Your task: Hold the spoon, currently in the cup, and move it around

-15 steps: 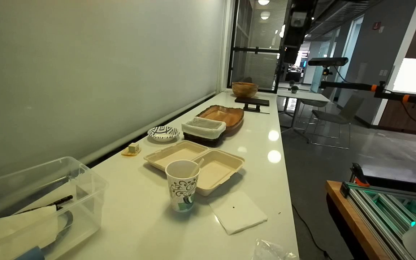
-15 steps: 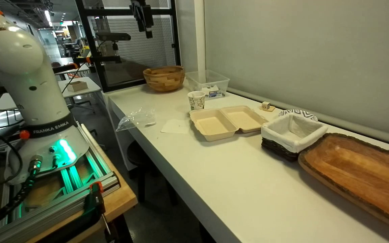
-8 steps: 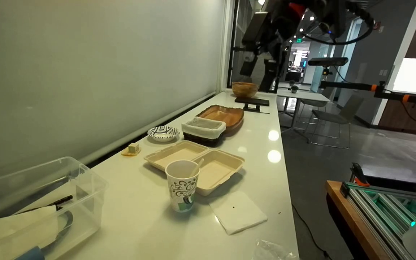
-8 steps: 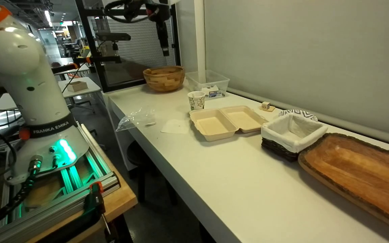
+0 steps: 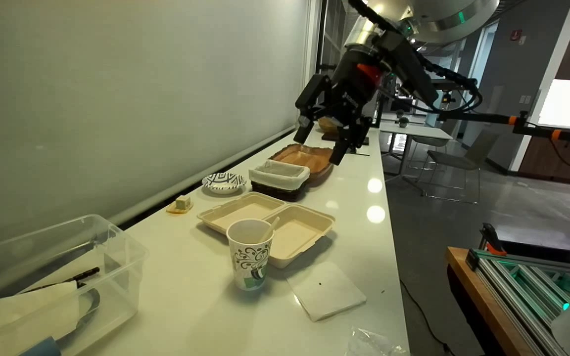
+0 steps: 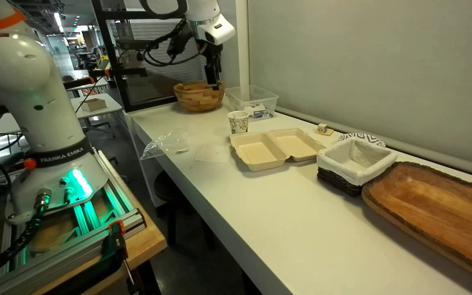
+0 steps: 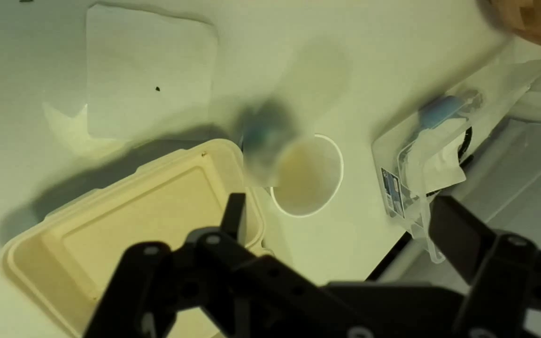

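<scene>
The white cup with the dark printed pattern (image 5: 249, 262) stands upright on the white counter; it also shows in an exterior view (image 6: 238, 123). The spoon (image 5: 269, 230) is a pale handle sticking out of the cup's mouth, leaning against the rim. My gripper (image 5: 319, 147) is open and empty, in the air above the counter; it also shows in an exterior view (image 6: 215, 85). In the wrist view the cup (image 7: 322, 199) lies beyond the gap between the spread fingers (image 7: 235, 213), partly blurred. The spoon cannot be made out there.
An open beige tray (image 5: 297, 230) stands close beside the cup. A clear plastic tub (image 5: 112, 291) stands on the cup's opposite side. A napkin (image 5: 327, 291), a plastic bag (image 6: 166, 143), a lined basket (image 6: 357, 162) and a wooden tray (image 6: 436, 213) also lie on the counter.
My gripper has come down from the top of both exterior views, toward the wall side, and its spread fingers now show. The cup, spoon and tray have not moved.
</scene>
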Available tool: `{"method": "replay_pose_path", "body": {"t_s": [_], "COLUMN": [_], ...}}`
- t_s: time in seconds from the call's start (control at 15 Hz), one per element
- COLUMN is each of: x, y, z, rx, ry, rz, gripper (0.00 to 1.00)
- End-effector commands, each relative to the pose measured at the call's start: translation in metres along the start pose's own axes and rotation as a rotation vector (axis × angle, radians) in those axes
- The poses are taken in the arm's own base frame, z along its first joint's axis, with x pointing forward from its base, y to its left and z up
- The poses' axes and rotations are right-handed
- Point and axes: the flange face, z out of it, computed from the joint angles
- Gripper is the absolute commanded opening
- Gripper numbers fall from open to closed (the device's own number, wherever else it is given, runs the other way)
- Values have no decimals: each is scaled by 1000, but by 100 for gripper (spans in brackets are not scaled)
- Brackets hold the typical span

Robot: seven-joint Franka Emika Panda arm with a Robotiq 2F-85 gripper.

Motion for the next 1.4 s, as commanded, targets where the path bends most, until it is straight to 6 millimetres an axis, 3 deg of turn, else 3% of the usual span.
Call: {"method": "replay_pose_path", "body": {"t_s": [0.0,0.33,1.33], "x": [1,6,54], "y": [0,-1,4], "z": [7,15,128], "rx": [-1,-6,37], "ry": [-13,-24,-10], "rz": [12,25,126], "gripper": [100,100,100]}}
